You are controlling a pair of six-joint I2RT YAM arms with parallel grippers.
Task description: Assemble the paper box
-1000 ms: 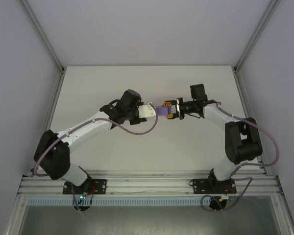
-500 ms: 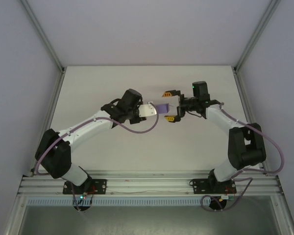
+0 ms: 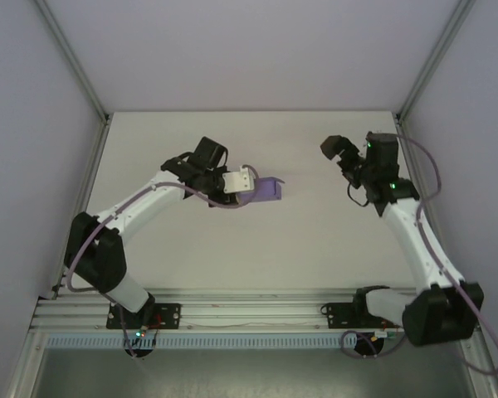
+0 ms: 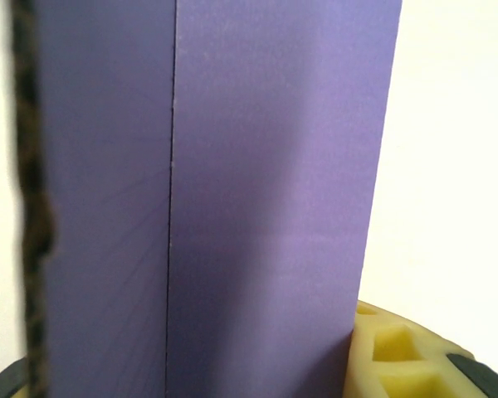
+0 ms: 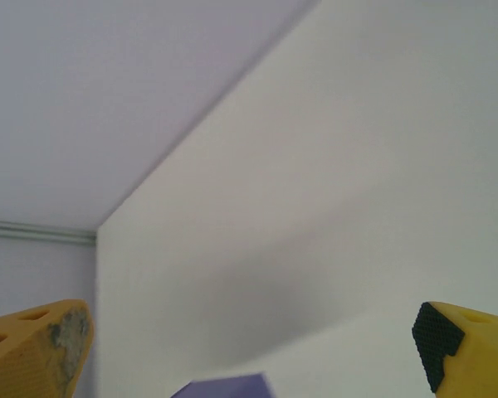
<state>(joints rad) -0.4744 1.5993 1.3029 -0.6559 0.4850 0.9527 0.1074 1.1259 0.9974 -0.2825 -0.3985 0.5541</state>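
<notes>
I see the paper box (image 3: 268,189) near the middle of the surface (image 3: 232,249), between the fingers of the left claw (image 3: 251,184) on its left side. My right claw (image 5: 253,344) is well apart, to the right, with its fingers spread.

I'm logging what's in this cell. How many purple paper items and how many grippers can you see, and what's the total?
Purple paper box: 1
Grippers: 2 (left gripper, right gripper)
Total: 3
</notes>
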